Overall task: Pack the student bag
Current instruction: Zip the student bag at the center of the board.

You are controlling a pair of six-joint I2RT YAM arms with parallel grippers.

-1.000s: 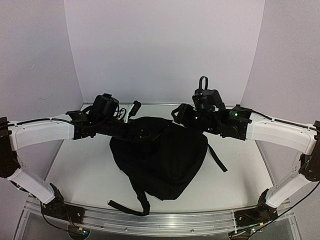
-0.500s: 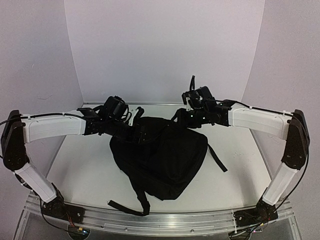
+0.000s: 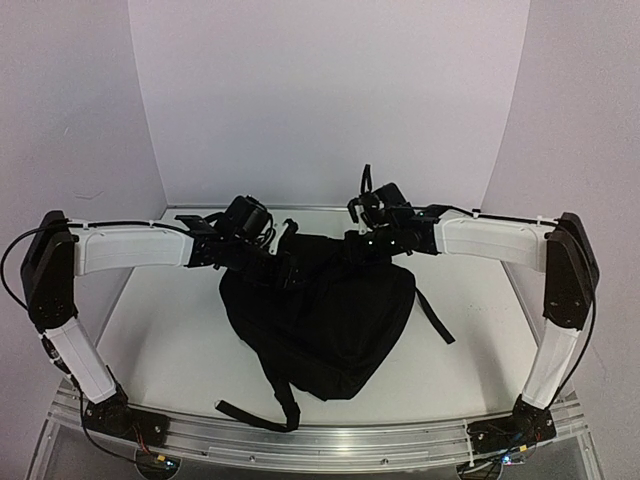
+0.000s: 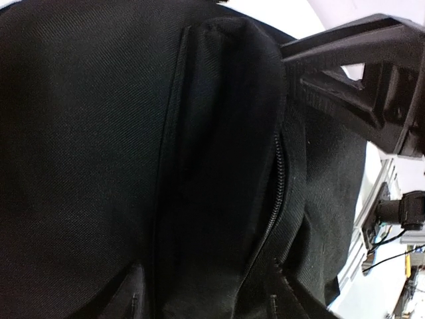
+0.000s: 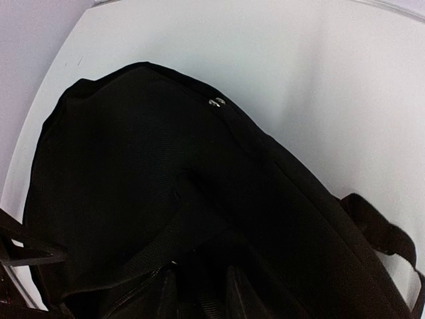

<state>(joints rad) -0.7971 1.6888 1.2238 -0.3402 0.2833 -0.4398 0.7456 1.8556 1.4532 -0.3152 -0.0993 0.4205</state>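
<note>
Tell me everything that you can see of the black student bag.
The student bag is a large black backpack of soft woven fabric, lying on the white table. A zipper runs along one seam; straps trail at its sides. The left gripper and right gripper meet its far end; their grip is unclear.

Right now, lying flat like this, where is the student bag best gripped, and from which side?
Probably the fabric fold beside the zipper at the far end of the student bag, coming from above: the bag lies flat, and that raised seam gives the jaws a thin edge to pinch.
</note>
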